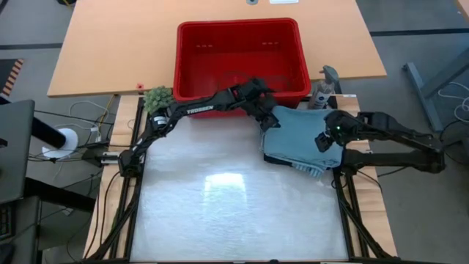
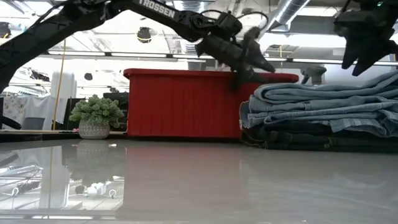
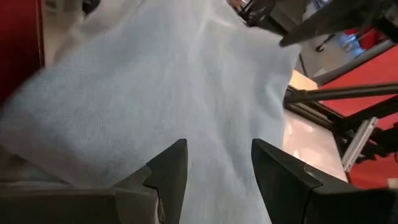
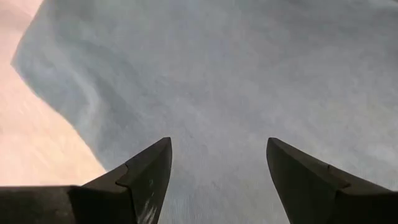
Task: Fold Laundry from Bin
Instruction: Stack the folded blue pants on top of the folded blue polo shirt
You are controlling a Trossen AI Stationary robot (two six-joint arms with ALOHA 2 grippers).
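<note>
A stack of folded laundry point(image 1: 300, 136) lies at the table's right side, dark pieces at the bottom, denim above and a light blue cloth point(image 3: 155, 87) on top. The red bin point(image 1: 238, 23) stands behind the table's far edge. My left gripper point(image 1: 267, 117) reaches across to the stack's far left corner and hovers open just above it point(image 2: 252, 68), with nothing between its fingers. My right gripper point(image 1: 322, 139) hangs open above the stack's right part point(image 4: 217, 168), also with nothing in it.
A small green plant point(image 1: 157, 97) in a pot stands at the table's far left corner, beside the bin. A spray bottle point(image 1: 326, 81) stands behind the stack, right of the bin. The glossy table top point(image 1: 234, 198) lies bare to the left of and in front of the stack.
</note>
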